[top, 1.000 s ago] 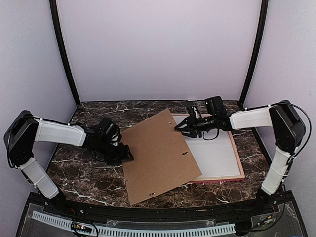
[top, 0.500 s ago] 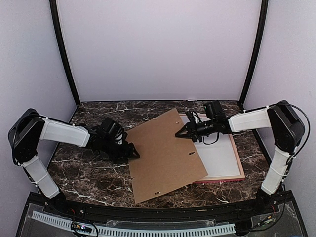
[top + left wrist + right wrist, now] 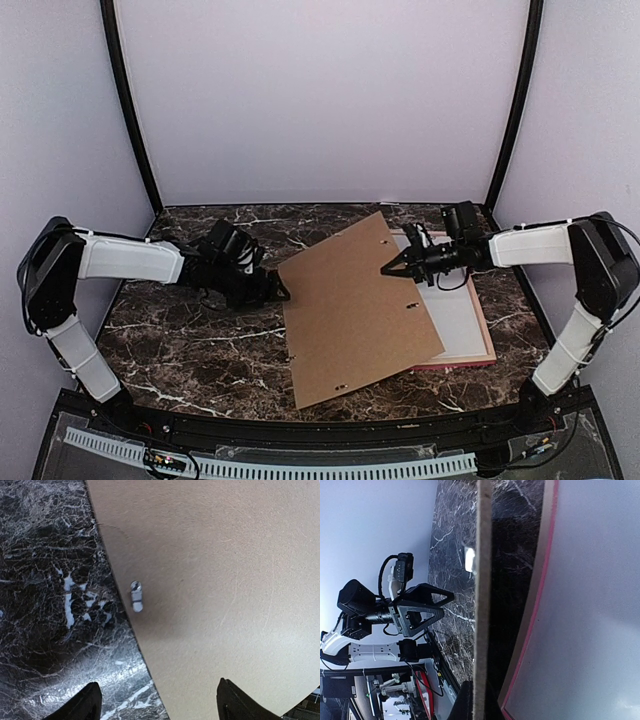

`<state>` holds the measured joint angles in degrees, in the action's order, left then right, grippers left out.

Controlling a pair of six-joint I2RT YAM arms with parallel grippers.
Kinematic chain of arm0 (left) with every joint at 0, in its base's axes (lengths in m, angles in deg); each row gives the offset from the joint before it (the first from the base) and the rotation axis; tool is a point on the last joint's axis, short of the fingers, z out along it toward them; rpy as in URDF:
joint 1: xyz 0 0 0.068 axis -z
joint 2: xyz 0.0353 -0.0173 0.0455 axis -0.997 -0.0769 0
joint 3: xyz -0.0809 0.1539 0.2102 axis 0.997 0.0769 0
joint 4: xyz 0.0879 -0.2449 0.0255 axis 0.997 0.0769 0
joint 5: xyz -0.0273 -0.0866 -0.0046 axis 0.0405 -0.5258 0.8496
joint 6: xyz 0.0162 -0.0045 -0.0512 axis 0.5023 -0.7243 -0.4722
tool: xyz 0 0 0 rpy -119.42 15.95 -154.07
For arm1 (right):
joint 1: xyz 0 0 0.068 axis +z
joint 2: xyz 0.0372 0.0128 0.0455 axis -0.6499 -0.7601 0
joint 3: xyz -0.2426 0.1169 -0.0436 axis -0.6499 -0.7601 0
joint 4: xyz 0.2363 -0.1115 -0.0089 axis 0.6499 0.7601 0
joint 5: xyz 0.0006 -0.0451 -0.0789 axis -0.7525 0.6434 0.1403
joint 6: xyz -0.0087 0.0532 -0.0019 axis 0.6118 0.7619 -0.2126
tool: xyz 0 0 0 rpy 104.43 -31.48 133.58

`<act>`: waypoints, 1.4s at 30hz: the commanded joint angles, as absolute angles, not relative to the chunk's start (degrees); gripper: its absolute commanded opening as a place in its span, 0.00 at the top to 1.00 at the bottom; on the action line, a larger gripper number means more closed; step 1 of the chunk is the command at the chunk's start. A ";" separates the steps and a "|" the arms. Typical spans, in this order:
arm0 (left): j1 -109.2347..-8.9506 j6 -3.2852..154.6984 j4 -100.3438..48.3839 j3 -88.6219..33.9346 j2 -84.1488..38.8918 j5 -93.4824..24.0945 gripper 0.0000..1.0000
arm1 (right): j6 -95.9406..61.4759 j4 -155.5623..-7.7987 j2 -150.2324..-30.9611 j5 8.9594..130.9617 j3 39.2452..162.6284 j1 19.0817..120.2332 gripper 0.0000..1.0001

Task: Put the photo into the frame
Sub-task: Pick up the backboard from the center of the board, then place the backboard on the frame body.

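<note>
The frame (image 3: 488, 342) lies flat at the right, pink-edged, with a white sheet (image 3: 455, 310) inside it; it also shows in the right wrist view (image 3: 536, 600). The cat photo is not in view. A plain brown backing board (image 3: 355, 305) lies tilted across the frame's left part. My right gripper (image 3: 392, 268) is shut on the board's right edge (image 3: 482, 605), one finger on each side of it. My left gripper (image 3: 278, 293) is open at the board's left edge (image 3: 225, 580), its fingers (image 3: 85, 706) wide apart and astride that edge.
A small metal clip (image 3: 135, 596) sits near the board's left edge. The dark marble table (image 3: 180, 340) ends at the white back wall and black corner posts (image 3: 130, 110). The left arm shows in the right wrist view (image 3: 415, 611).
The backing board has slid to the right, farther over the frame. Both grippers have moved right with it, the left one following its left edge.
</note>
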<state>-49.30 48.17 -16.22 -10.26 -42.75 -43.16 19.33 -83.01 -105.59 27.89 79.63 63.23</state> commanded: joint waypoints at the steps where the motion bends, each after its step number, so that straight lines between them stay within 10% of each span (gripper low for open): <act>1: -49.36 51.66 -14.05 -13.88 -39.35 -42.03 0.18 | 17.86 -86.44 -98.96 22.94 75.53 57.82 1.00; 14: -49.64 58.22 -12.76 -23.23 -44.49 -42.44 0.17 | 7.94 -71.78 -85.08 14.52 71.09 35.26 1.00; 42: -49.51 58.95 -12.88 -31.88 -56.25 -49.14 0.18 | -2.67 -61.34 -104.62 12.25 87.43 30.53 1.00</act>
